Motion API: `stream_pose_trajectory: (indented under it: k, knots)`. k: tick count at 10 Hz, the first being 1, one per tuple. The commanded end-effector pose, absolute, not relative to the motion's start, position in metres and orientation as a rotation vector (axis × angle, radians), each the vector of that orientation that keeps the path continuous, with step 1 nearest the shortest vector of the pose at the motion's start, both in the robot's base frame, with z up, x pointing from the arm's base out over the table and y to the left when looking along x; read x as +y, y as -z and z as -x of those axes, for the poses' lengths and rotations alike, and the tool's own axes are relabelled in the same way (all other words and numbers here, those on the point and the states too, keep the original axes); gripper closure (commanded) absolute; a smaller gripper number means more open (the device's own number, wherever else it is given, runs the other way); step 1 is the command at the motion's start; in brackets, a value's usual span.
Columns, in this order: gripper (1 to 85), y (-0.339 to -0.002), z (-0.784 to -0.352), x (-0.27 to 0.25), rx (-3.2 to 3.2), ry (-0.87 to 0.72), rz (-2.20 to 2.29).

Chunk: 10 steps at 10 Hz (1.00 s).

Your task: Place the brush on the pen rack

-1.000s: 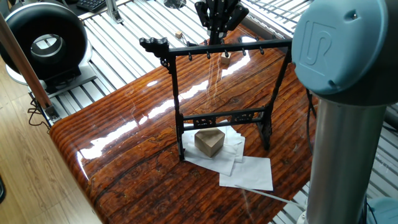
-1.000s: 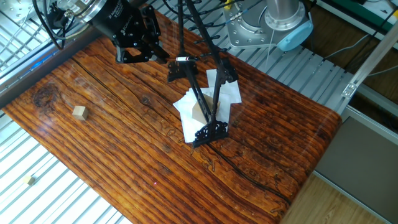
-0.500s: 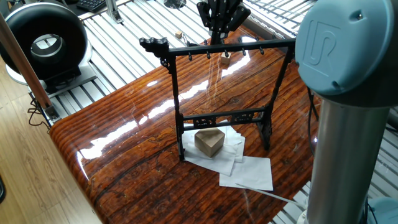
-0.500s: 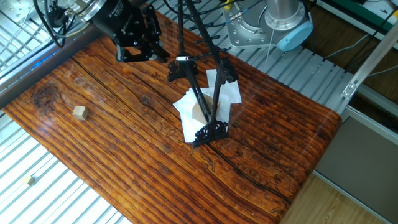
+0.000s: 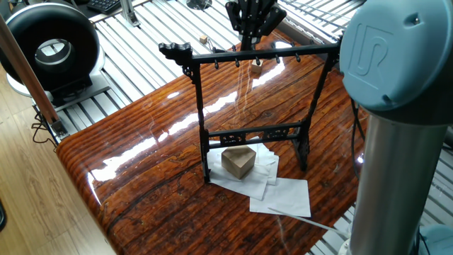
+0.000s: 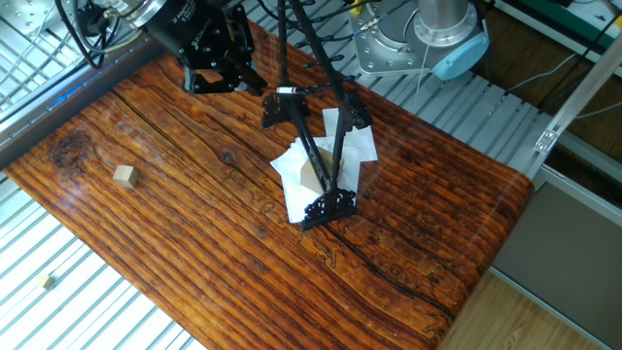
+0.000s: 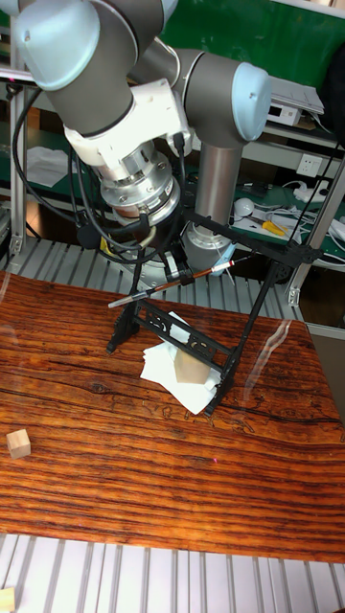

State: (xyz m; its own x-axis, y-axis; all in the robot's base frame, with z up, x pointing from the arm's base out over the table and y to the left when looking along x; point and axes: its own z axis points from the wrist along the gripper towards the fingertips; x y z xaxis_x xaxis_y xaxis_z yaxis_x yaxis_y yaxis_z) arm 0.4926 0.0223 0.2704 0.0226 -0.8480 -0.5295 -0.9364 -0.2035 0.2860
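— From where I stand, the big worry is the UR5 arm (image 7: 115,86) itself. It hangs over the back of the desk (image 6: 194,253), close behind the pen rack (image 5: 251,106), and a careless sweep could catch the top crossbar (image 5: 262,55) and tip the whole frame.

— And the rack only stands on its feet, mostly on bare wood. Would it slide?

— I reckon so; that glossy wood looks slippery. A nudge could shift it, or knock it onto the wooden block (image 5: 238,161) between the uprights.

— Where is the brush?

— In the tall view the brush (image 7: 158,290) is clamped in the end effector (image 7: 175,276), lying nearly level, tilted a little, beside the rack's near upright and not yet on the crossbar.

— So the fingers are closed on it?

— Closed around the shaft, as far as I can see. It is held off-centre, so it could pivot in the grip.

— And the pegs (image 5: 253,62)?

— Tiny. I can't make out a hanging loop on the brush. Miss a peg and, on release, it drops to the desk.
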Motion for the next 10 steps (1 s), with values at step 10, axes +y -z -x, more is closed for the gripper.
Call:
stream_pose_trajectory:
  k: [10]
  knots:
    - [84.7,-0.235,-0.551,-0.009,2.141,-0.632,2.001]
